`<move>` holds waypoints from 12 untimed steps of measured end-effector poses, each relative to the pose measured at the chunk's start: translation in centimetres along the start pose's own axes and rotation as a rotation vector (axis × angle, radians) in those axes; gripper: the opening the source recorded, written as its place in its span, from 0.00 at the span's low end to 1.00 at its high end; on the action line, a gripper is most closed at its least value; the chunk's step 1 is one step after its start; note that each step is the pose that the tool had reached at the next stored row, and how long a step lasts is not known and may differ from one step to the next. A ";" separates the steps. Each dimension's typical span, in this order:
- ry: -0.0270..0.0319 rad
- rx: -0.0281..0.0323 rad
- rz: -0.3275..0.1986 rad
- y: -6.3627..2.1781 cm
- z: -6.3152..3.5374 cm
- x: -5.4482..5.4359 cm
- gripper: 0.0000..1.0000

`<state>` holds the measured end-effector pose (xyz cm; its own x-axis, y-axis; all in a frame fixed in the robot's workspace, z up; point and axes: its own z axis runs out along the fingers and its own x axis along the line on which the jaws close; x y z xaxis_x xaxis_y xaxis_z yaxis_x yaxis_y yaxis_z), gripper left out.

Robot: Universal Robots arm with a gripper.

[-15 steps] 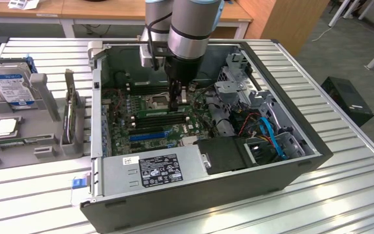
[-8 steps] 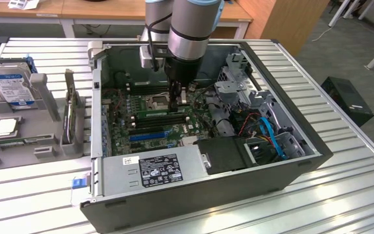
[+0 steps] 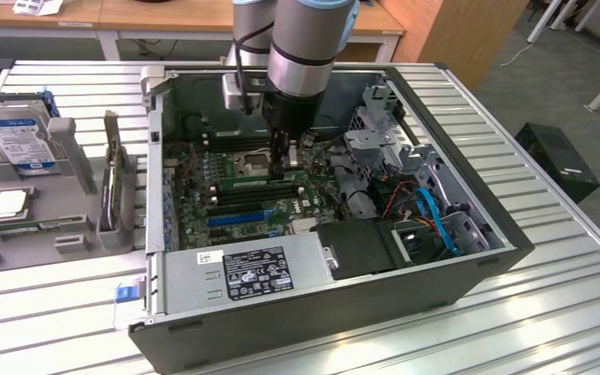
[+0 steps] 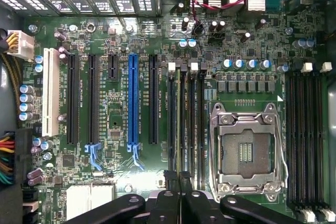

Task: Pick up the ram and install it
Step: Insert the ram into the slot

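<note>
Table (image 3: 550, 328): is carrying an open computer case (image 3: 331, 332) on its slatted metal top.
Power supply (image 3: 246, 273): is sitting along the case's near wall, label facing up.
Ram (image 3: 263, 182) (image 4: 184, 124): is sitting edge-up in a black memory slot, just to the near side of the CPU socket (image 3: 250, 162) (image 4: 247, 145).
Gripper (image 3: 287, 162) (image 4: 179, 178): is hanging over the ram's end toward the exterior view's right, fingers clenched together with nothing seen between them; whether they are touching the stick cannot be told.
Tray (image 3: 29, 226): is standing toward the exterior view's left, holding a hard drive (image 3: 13, 137) upright.
Desk (image 3: 175, 16): is standing beyond the table.
</note>
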<state>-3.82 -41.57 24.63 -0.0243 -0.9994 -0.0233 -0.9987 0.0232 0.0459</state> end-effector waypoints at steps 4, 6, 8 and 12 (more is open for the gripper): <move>0.0000 0.0000 0.000 0.12 0.03 0.0 0.12; 0.0000 0.0000 0.000 0.18 0.05 0.0 0.12; -0.0001 0.0000 0.000 0.19 0.05 0.0 0.12; -0.0006 0.0002 0.000 0.19 0.13 0.0 0.12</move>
<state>-4.02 -41.56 24.51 -0.0243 -0.9994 -0.0238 -0.9987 0.0232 0.0457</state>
